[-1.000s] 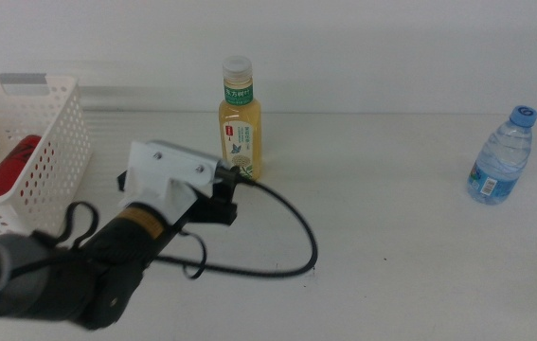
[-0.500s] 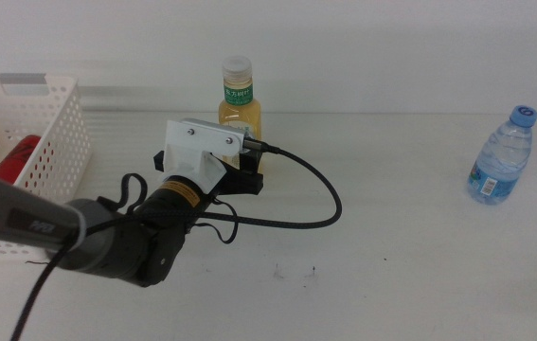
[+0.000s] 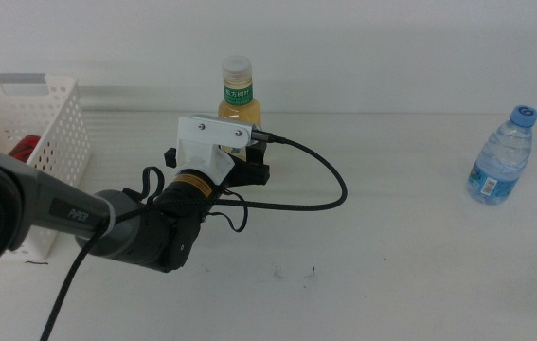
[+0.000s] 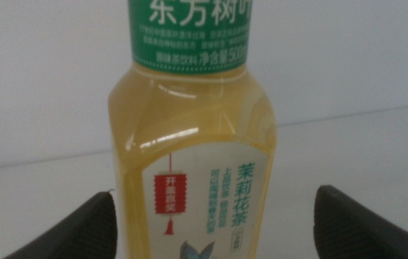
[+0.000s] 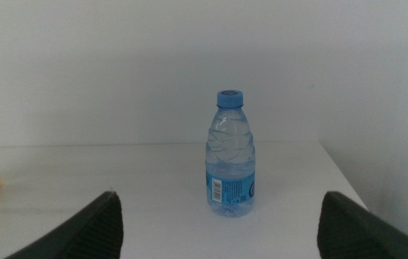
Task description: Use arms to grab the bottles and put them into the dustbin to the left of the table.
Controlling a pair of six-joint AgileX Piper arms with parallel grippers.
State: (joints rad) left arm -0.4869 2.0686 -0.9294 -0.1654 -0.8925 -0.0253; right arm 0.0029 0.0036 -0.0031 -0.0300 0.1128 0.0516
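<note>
White desk (image 3: 420, 246) under a pale wall carries what we count: two bottles and one red can (image 3: 24, 148). We see the yellow tea bottle (image 3: 238, 95) upright at the desk's back, with our left claw (image 4: 218, 230) around its lower body, jaws apart on either side. One water bottle (image 3: 501, 156) stands well apart at the right edge. The can lies inside the single white dustbin (image 3: 55, 123) at the left. Our right claw (image 5: 218, 230) faces the water bottle, jaws spread wide.

A plain pale wall (image 3: 391, 47) stands behind the desk; its surface is bare and evenly lit; a grey band (image 3: 145, 95) runs along its foot.
</note>
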